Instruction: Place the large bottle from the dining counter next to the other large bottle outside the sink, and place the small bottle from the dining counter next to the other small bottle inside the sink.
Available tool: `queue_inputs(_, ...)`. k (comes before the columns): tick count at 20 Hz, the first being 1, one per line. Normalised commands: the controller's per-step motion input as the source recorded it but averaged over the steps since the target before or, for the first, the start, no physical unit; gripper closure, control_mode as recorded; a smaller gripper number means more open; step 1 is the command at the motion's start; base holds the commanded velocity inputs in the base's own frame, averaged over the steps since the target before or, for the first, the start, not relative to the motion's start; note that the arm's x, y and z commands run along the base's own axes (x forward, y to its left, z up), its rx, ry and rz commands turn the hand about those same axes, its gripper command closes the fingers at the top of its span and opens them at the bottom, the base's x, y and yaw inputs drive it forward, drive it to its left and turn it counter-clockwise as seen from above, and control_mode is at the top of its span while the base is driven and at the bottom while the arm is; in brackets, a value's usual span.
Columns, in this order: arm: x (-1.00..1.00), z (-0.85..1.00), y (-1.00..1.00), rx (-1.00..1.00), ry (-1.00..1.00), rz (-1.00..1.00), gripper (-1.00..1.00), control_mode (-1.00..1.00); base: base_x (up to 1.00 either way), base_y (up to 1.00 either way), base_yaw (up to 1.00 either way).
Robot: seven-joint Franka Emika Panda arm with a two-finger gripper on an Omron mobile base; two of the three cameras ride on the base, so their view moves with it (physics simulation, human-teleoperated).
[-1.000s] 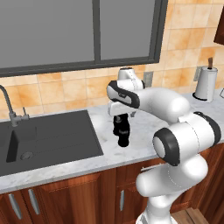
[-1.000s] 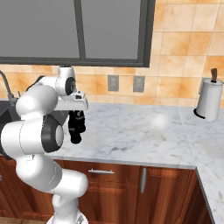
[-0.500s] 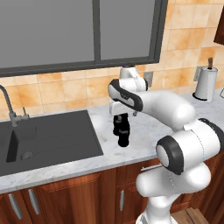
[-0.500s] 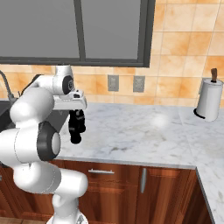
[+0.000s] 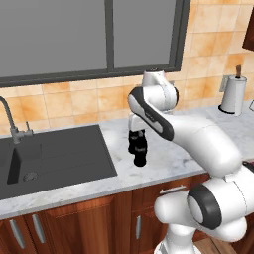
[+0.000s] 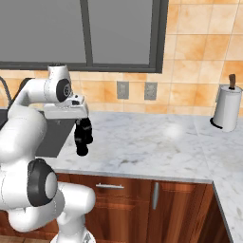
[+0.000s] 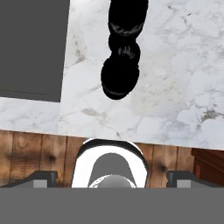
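1. Left base view
   - The arm reaches over the marble surface [image 5: 168, 154], and its gripper [image 5: 137, 135] points down just right of the dark sink [image 5: 54, 158].
   - Right below the gripper stands the large bottle [image 5: 140, 158] — a black shape on the surface, close to the sink's right rim and about midway between the back wall and the front edge.
   - The dark fingers blend with the bottle's upper part, so here I cannot tell whether they touch it, nor whether one bottle or two stand there.
   - No lettering or coloured band can be read.
   - A faucet [image 5: 11, 121] rises behind the sink, and a paper towel roll [image 5: 233, 94] stands at the back right of the surface.

2. Right base view
   - The gripper [image 6: 83, 127] hangs from the hand over the same black bottle shape [image 6: 82, 148].
   - The shape sits near the front edge of the surface [image 6: 156, 142], beside the sink's corner.
   - Two wall outlets [image 6: 122, 89] sit on the tiles behind it, and the paper towel roll [image 6: 227, 108] stands far to the right.
   - No label text shows.

3. Hand view
   - The gripper [image 7: 112, 177] is spread wide, with one fingertip at each side and nothing between them — it holds nothing.
   - Ahead, glossy black rounded bottle forms [image 7: 120, 76] rest on the marble just beside the sink [image 7: 33, 48].
   - Their surface shows glints but no writing.
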Motion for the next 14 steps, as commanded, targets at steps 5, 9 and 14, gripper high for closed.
queue_inputs(5,-0.72,0.07,0.0,0.01,0.03,0.0,-1.0,-1.0,0.0,0.0,0.0)
queue_inputs(9,-0.43,0.18,0.0,0.01,0.01,0.0,-1.0,-1.0,0.0,0.0,0.0)
queue_inputs(14,-0.03,0.22,0.0,0.0,0.0,-0.02,-1.0,-1.0,0.0,0.0,0.0)
